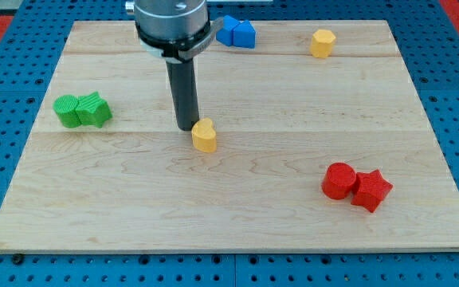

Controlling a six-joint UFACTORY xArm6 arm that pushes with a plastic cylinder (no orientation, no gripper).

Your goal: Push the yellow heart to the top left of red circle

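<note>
The tool is a plain dark rod with no jaws, so it grips nothing; its tip [186, 127] sits just at the upper left of the yellow heart [204, 136], mid-counter. The red circle [339, 180] lies lower right, touching a red star [370, 190]. The push looks underway; next, I judge, a rightward shove. Blocks are matte and chunky, the counter [293, 104] pale wood.

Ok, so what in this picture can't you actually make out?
- Camera view, arm: the view's top edge cuts it off above the grey collar.
- Whether my tip touches the yellow heart: they sit too close to tell.
- Blue blocks: the collar hides part of the left one, so its shape is unclear.
</note>
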